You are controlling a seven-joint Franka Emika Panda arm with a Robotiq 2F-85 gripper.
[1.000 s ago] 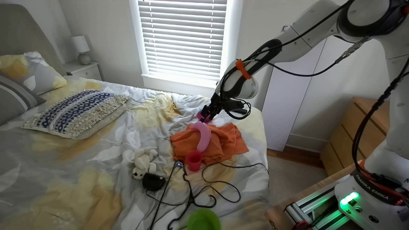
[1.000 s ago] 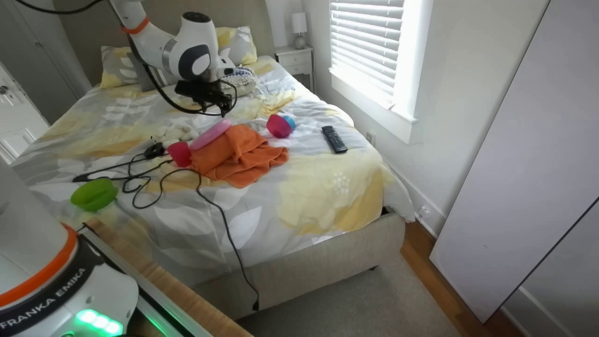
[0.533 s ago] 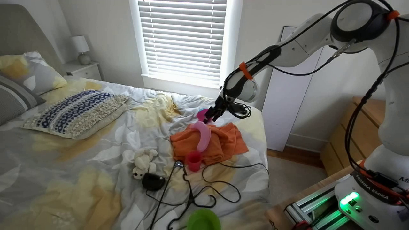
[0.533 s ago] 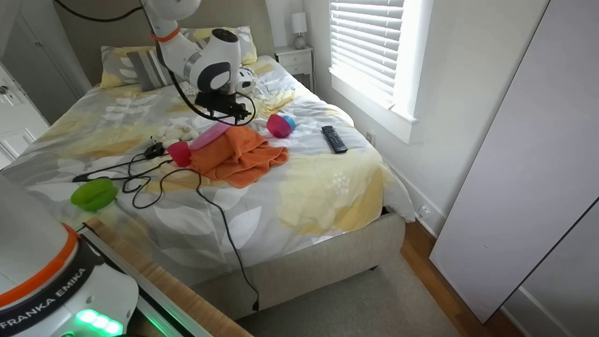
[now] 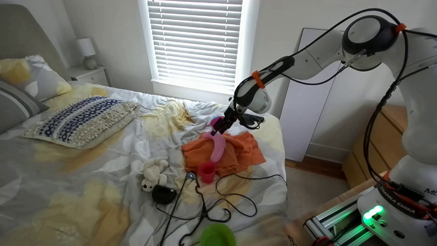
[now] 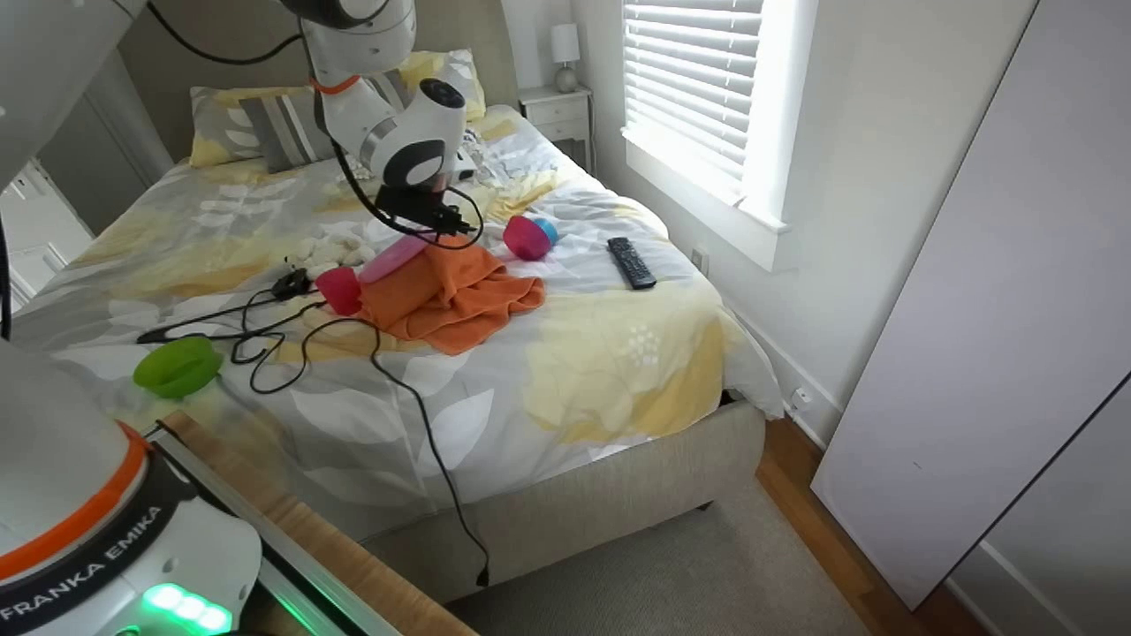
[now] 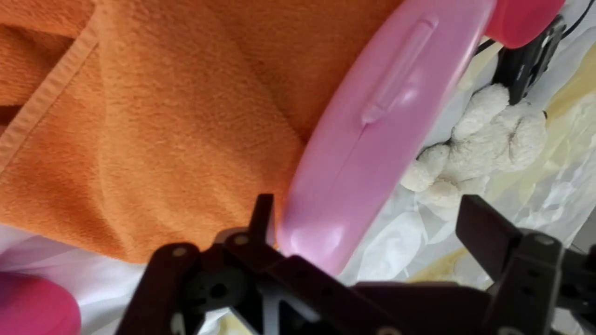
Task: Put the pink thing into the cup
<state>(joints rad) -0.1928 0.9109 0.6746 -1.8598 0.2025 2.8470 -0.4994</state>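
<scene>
1. I go by the orange towel (image 5: 242, 150): the pink thing (image 7: 372, 139) lies along one edge of it, curved like a banana, not yet in any cup.
2. At the towel's end opposite the red cup (image 5: 207, 172) hangs the gripper (image 7: 368, 204), its fingers well parted, clasping nothing.
3. In the wrist view, the pink thing's near end shows between the fingertips, much nearer one than the other. Whether they are low enough to straddle or touch it, I can't tell.
4. Its long axis runs from there along the towel's edge towards the red cup, at the towel's other end; whether it touches the rim I can't make out.
5. The line on which the fingers would meet crosses that axis aslant. I'd guess a slight wrist turn and a sideways shift are wanted, to grip squarely across its width.
</scene>
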